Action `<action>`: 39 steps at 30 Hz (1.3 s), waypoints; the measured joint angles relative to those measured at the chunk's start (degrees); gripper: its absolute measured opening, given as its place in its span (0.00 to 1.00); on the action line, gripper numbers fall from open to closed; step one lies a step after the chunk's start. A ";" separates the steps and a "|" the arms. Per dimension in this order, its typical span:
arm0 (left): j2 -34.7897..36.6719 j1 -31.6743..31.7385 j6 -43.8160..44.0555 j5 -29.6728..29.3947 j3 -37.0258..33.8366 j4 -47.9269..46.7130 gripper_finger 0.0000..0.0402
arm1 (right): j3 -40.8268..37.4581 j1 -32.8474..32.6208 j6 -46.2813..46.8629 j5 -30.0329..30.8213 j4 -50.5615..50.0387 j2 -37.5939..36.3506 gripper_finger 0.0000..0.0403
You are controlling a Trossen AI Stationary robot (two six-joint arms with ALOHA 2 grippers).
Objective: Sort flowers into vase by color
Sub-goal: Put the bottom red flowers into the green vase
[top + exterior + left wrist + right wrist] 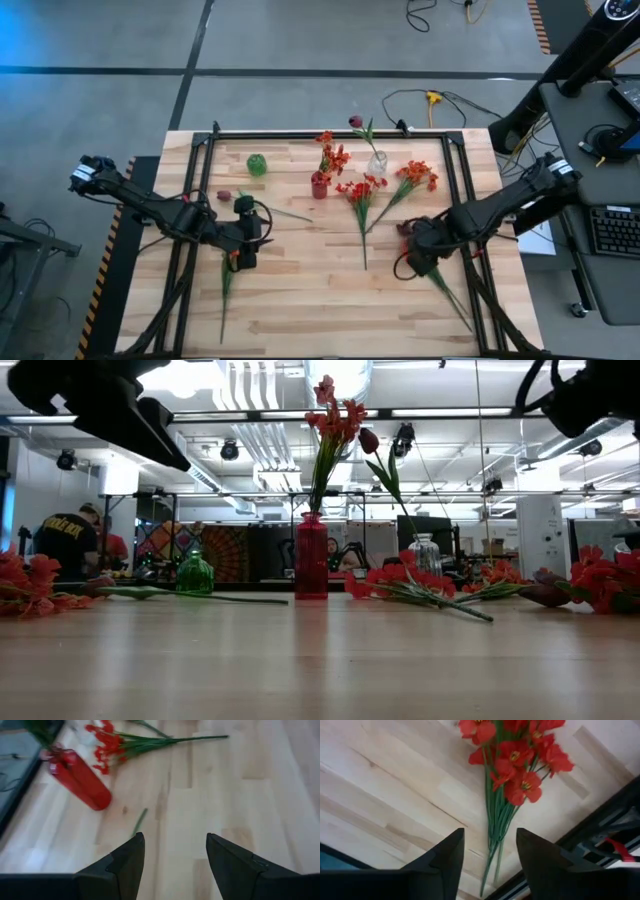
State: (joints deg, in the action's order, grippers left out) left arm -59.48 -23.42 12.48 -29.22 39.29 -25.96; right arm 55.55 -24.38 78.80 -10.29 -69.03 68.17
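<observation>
- Right gripper: fingers apart, empty, lower right of the high view, above a red flower bunch.
- Left gripper: fingers apart, empty, lower left.
- Red vase: centre, holding stems.
- Risk: closing off-centre probably misses the thin stalks.

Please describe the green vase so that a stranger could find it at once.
Look at the wooden table from above and find its far edge. The green vase stands near that edge, left of the red vase and the clear vase. It alone is green, squat and holds no flowers.
</observation>
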 joint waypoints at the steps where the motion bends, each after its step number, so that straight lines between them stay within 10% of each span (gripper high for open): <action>1: 0.00 0.01 -0.01 -0.24 0.00 -0.04 0.48 | -0.01 -0.76 0.66 0.10 0.19 0.94 0.45; 15: 0.00 0.00 2.07 -0.21 0.00 -0.37 0.48 | -2.67 -3.87 -0.61 1.00 5.23 11.86 0.50; 39: 0.00 0.00 6.24 0.43 0.00 -1.09 0.48 | -15.86 -3.85 1.15 0.86 17.95 10.26 0.43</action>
State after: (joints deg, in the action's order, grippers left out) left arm -59.48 -23.42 18.72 -28.80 39.29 -27.05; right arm 39.69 -28.23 79.94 -9.43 -51.08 78.43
